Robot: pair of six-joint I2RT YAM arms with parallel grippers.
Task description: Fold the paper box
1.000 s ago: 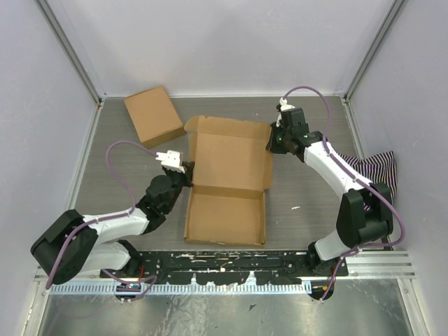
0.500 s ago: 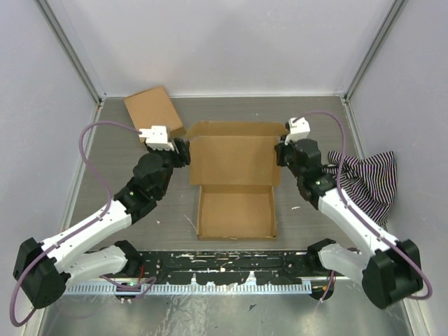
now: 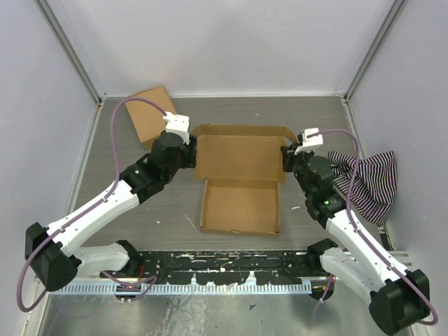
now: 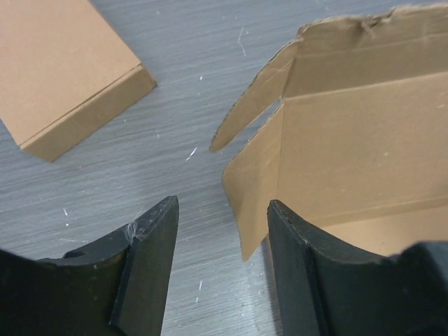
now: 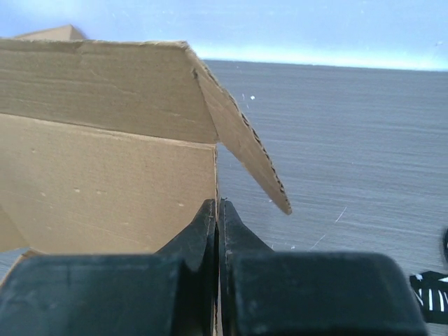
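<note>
The paper box [image 3: 240, 183] is a brown cardboard mailer in the middle of the table, its tray formed at the front and its lid panel [image 3: 239, 157] raised behind it. My left gripper [image 3: 190, 155] is open at the lid's left edge; in the left wrist view [image 4: 220, 241] the lid's left side flap [image 4: 253, 189] hangs between the jaws without being clamped. My right gripper [image 3: 285, 159] is shut on the lid's right edge; the right wrist view [image 5: 218, 210] shows both fingers pressed on the cardboard panel [image 5: 105, 182], with a flap [image 5: 241, 143] sticking out to the right.
A smaller closed brown box [image 3: 152, 114] lies at the back left, also in the left wrist view [image 4: 63, 66]. A striped cloth [image 3: 364, 178] lies at the right wall. Metal frame posts and a black rail [image 3: 224, 262] bound the table.
Both arms moved up; the lid panel has risen more upright, and the tray shifted slightly right. The left gripper opened at the lid's left edge.
</note>
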